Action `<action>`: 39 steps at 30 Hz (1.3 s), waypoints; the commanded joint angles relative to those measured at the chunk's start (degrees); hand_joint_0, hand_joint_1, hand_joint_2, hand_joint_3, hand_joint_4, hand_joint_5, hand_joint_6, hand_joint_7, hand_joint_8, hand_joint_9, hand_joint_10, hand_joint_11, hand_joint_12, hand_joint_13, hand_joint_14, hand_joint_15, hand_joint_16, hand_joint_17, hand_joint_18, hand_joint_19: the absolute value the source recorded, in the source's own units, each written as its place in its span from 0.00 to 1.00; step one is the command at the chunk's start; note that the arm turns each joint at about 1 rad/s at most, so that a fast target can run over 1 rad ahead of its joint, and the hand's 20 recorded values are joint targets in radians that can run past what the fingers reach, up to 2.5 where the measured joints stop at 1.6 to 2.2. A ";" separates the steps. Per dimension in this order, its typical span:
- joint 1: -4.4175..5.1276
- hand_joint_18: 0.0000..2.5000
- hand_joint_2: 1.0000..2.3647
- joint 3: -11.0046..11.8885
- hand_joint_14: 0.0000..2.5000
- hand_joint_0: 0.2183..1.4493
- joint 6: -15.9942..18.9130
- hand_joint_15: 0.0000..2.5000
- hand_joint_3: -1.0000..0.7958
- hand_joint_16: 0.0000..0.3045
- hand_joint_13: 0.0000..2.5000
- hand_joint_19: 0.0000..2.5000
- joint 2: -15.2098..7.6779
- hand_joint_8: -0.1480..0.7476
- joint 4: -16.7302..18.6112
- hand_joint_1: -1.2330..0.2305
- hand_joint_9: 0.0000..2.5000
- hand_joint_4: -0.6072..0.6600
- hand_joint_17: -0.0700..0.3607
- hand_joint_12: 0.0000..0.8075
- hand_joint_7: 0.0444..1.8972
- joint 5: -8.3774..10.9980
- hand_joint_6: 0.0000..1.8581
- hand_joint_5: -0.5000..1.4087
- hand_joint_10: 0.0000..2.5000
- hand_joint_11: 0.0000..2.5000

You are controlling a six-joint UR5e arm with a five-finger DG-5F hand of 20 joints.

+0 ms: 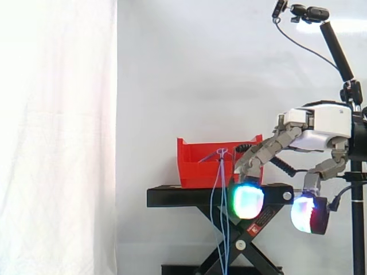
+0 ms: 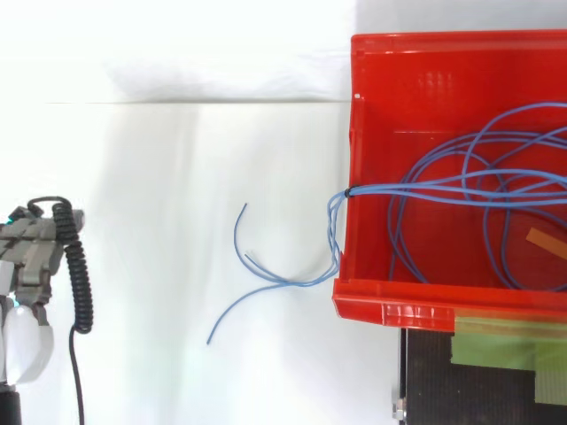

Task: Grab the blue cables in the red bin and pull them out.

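The red bin sits on top of the black stand in front of the white wall. From above, the blue cables lie in loose loops across the floor of the red bin. They gather into one bunch at a small black tie, right at the wall that faces the robot hand. From there a few strands spill over that wall, and their free ends curl away outside the bin.

From the side, those blue cables rise in a small hump just above the rim. Then they drop straight down across the front of the stand, hanging past its top plate and in front of its crossed legs.

The robot hand reaches in from the right, a little above the level of the stand's top. Its fingers slope down and towards the bin. They are spread loosely, only slightly bent, and they hold nothing. Its glowing fingertips hang at about the height of the stand's top plate, one green and cyan, another white and red. The nearer one is well apart from the hanging strands.

In the top view the robot hand is at the far left edge, well apart from the bin and from the loose cable ends
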 commanded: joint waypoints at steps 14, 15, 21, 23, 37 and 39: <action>0.16 0.21 0.00 2.98 0.01 0.42 -48.46 0.29 0.00 0.15 0.31 0.19 -0.13 0.44 4.22 0.15 0.34 0.59 0.41 0.44 0.33 5.38 0.00 0.63 0.01 0.42; 0.07 0.21 0.00 3.33 0.01 0.42 -49.43 0.29 0.00 0.15 0.31 0.18 -0.13 0.44 4.30 0.15 0.34 0.59 0.41 0.44 0.33 5.38 0.01 0.63 0.01 0.42; -0.81 0.21 0.00 4.74 0.01 0.42 -59.19 0.29 0.00 0.15 0.31 0.18 -0.13 0.44 8.08 0.15 0.33 0.58 0.41 0.44 0.33 6.08 0.01 0.63 0.01 0.42; -1.42 0.21 0.00 4.74 0.01 0.42 -61.74 0.28 0.00 0.15 0.30 0.19 -0.13 0.44 9.93 0.15 0.33 0.56 0.41 0.43 0.33 6.08 0.01 0.64 0.01 0.42; -4.94 0.20 0.00 4.83 0.01 0.44 -59.36 0.27 0.00 0.15 0.29 0.19 -4.00 0.42 6.41 0.14 0.33 0.51 0.40 0.43 0.32 3.97 0.01 0.64 0.01 0.40; -5.20 0.20 0.00 5.18 0.01 0.44 -57.96 0.27 0.00 0.15 0.29 0.19 -4.00 0.43 5.62 0.14 0.33 0.50 0.40 0.43 0.32 3.80 0.01 0.64 0.01 0.41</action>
